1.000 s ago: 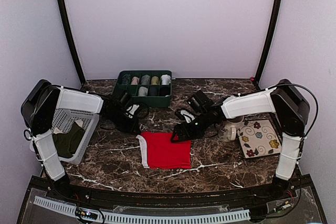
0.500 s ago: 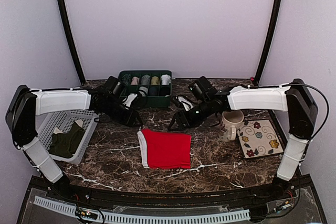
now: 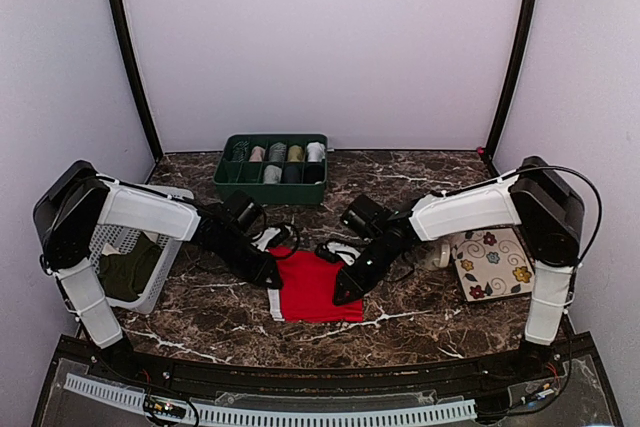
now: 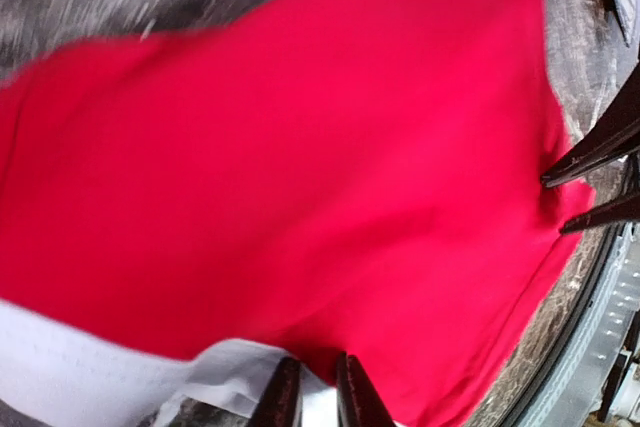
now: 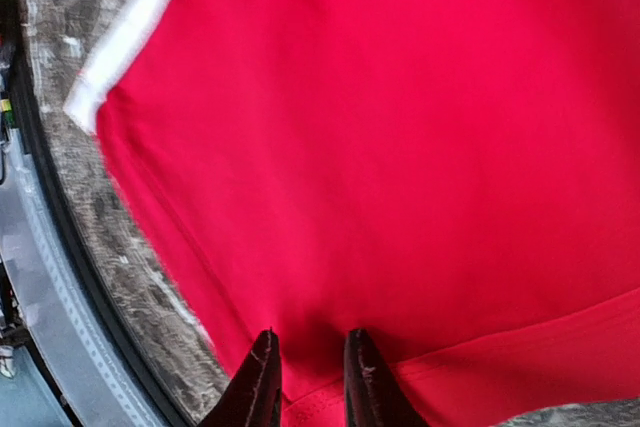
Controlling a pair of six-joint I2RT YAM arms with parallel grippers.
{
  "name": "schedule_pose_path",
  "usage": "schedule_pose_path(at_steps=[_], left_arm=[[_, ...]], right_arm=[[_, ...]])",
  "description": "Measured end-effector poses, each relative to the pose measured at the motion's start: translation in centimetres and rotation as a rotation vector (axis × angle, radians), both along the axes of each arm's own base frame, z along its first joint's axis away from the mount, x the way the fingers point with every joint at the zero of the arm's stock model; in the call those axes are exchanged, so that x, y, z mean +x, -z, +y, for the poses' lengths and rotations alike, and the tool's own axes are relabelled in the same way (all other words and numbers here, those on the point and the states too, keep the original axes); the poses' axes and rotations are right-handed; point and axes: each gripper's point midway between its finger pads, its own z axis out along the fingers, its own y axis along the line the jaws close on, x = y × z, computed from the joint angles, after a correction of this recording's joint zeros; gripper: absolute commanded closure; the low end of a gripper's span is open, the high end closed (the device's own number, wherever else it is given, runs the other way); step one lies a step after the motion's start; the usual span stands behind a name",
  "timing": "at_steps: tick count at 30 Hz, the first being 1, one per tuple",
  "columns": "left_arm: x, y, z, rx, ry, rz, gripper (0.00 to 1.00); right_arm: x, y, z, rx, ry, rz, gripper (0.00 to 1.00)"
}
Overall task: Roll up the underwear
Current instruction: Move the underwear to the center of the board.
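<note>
Red cloth, one item: underwear (image 3: 318,289), lying at the near middle of the marble table (image 3: 200,319), white waistband (image 4: 90,377) to the left.
Left gripper (image 4: 316,372): jaws nearly together, over the cloth at the waistband side.
Right gripper (image 5: 308,345): jaws narrow, over the red cloth near its right edge.
Likely purpose of the paired move: to ready the cloth, so the roll starts even.
Lettering: none legible on the waistband in these views.

Marble table (image 3: 200,319), underwear (image 3: 312,292), basket (image 3: 168,269), tray (image 3: 272,193), floral mat (image 3: 494,263)
</note>
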Motion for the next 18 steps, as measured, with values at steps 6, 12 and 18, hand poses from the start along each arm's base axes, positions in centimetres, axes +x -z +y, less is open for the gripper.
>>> schedule_pose_path(at_steps=[6, 12, 18], left_arm=[[-0.4, 0.8, 2.1, 0.012, -0.041, 0.021, 0.87], [-0.7, 0.7, 4.1, 0.056, -0.060, 0.029, 0.87], [-1.5, -0.5, 5.3, 0.092, 0.008, 0.007, 0.60]], right_arm=[[-1.1, 1.5, 0.7, -0.029, -0.078, -0.010, 0.83], [-2.9, 1.2, 1.9, -0.021, -0.146, -0.035, 0.73], [-2.2, -2.6, 1.2, 0.021, -0.146, -0.178, 0.51]])
